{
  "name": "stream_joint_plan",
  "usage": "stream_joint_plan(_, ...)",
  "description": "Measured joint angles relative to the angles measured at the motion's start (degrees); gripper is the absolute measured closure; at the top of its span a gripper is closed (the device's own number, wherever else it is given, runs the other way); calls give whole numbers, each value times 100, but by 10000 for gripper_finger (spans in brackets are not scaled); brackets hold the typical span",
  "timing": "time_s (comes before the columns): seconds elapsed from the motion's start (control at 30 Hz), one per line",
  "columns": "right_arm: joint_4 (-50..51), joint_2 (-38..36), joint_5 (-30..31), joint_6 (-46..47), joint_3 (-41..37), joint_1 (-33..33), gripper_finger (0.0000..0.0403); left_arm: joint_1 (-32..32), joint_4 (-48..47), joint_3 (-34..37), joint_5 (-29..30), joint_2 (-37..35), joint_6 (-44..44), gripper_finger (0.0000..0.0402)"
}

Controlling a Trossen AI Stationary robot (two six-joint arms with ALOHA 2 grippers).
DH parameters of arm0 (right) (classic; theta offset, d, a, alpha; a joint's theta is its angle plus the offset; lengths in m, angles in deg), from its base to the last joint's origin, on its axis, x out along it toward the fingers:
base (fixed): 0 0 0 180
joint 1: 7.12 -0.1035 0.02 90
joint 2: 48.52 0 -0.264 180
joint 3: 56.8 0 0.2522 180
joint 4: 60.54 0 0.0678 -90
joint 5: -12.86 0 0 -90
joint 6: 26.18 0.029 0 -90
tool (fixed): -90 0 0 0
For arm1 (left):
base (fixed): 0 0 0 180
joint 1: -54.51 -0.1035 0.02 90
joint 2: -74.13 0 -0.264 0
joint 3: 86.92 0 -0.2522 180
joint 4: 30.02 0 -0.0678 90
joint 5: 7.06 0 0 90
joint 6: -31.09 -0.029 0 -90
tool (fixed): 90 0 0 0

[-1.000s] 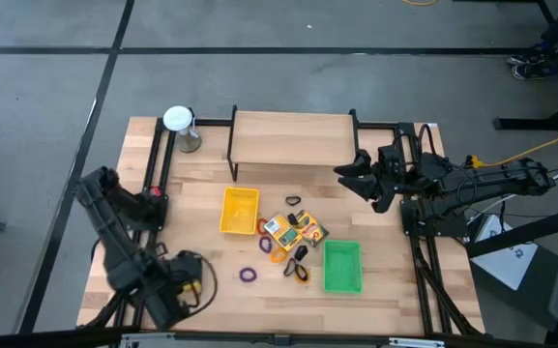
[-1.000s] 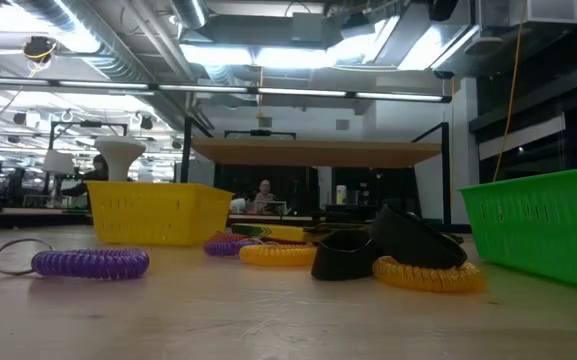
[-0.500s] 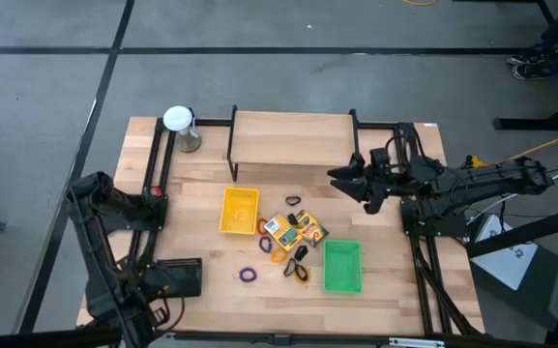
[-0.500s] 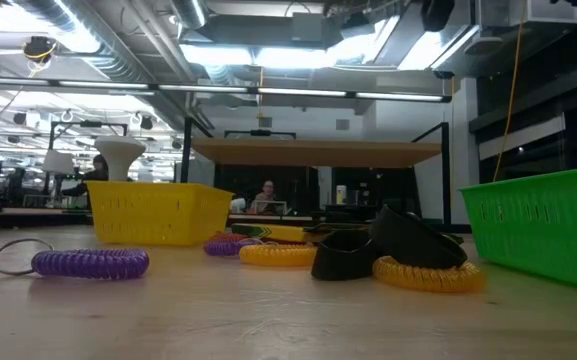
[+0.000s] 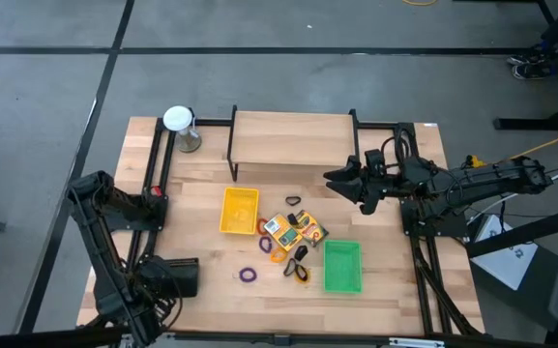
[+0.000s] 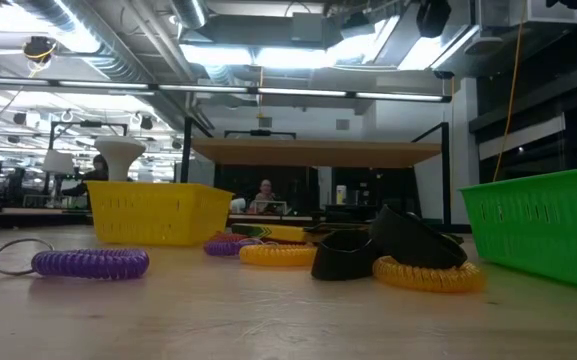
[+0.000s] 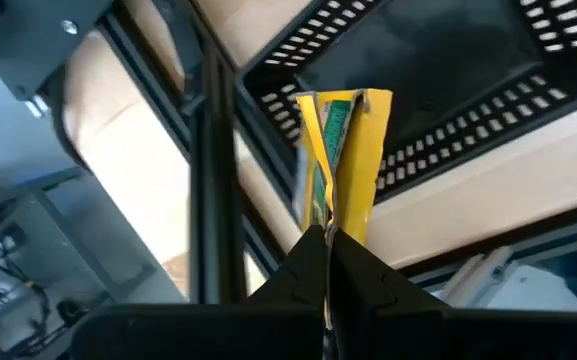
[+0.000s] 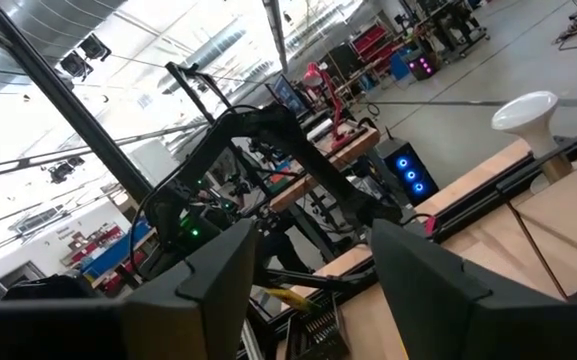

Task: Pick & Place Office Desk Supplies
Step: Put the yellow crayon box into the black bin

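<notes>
High view, two yellow boxes (image 5: 293, 228), three trays (image 5: 239, 210)

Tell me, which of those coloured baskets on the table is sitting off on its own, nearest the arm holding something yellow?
The black basket, at the table's near-left corner under the left gripper. The yellow basket and green basket flank the pile of supplies mid-table.
</notes>
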Motion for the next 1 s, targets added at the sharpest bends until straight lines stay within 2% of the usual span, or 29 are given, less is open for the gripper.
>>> stream_joint_plan(0.37, 3, 0, 0, 0, 0, -2, 197, -389, 98, 0, 8, -49, -12, 399)
stream_joint_plan(0.63, 7, 0, -8, -2, 0, -2, 197, -729, -54, -7, 420, -332, -131, 399)
stream_joint_plan(0.77, 11, 0, -50, -25, 0, -2, 197, -763, -124, 63, 448, -406, -193, 400)
stream_joint_plan(1.0, 14, -2, -50, -134, 0, -2, 197, -753, 192, 374, 430, -413, 220, 400)
